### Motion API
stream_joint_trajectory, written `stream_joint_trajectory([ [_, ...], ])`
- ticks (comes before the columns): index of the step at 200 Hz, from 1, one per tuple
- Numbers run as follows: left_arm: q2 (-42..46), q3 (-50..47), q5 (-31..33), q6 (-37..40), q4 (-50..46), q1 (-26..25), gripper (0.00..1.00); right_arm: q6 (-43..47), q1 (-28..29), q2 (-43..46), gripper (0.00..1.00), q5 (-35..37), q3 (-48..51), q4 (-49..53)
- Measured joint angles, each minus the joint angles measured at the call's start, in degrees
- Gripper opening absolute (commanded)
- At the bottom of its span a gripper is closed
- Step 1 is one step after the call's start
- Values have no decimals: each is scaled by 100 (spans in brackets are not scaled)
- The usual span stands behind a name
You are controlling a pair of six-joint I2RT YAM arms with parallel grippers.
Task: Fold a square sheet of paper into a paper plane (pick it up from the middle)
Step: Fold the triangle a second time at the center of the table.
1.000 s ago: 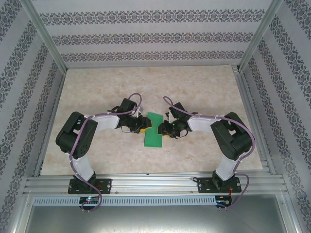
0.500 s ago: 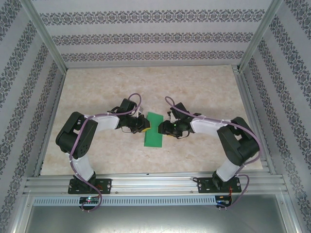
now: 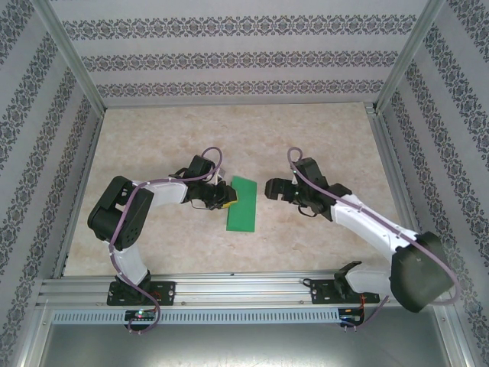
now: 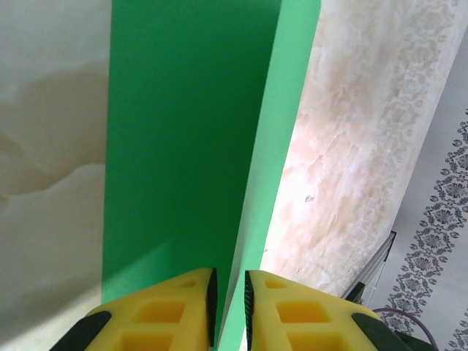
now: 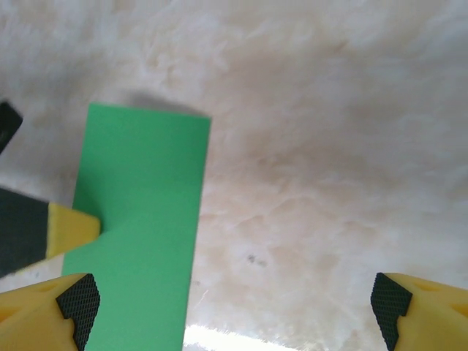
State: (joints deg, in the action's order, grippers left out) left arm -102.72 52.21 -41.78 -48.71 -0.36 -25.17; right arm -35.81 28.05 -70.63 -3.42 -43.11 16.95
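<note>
Folded to a long strip, the square sheet of paper lies central on the table, the left gripper part open around its left edge. The right gripper hovers near its far right corner, jaws spread. Halving looks done; turning the far corners in would need the strip held steady.

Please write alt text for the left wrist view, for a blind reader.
The left end effector, with yellow fingers, is slightly open around the near edge of a folded green paper sheet, which stretches away over a pale marbled table.
</note>
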Motion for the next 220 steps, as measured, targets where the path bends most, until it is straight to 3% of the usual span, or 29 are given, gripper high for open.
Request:
stream_joint_trajectory([
  [40, 0, 0, 2, -2, 0, 0, 25, -337, -562, 258, 98, -157, 708, -404],
  [59, 0, 0, 0, -2, 0, 0, 25, -439, -549, 232, 88, -525, 881, -538],
  [76, 0, 0, 0, -2, -2, 0, 25, -431, -70, 155, 81, -603, 844, -605],
  [100, 0, 11, 0, -2, -2, 0, 25, -177, 1128, -17, 73, -372, 490, -428],
  [149, 0, 17, 2, -4, -2, 0, 25, 284, 3106, -1034, 66, 763, -767, 98],
  [171, 2, 17, 9, -4, -2, 0, 25, 413, 3517, -1517, 67, 1196, -1121, 302],
  [220, 7, 15, 20, -22, 0, 0, 25, 610, 3851, -2216, 68, 1862, -1534, 645],
])
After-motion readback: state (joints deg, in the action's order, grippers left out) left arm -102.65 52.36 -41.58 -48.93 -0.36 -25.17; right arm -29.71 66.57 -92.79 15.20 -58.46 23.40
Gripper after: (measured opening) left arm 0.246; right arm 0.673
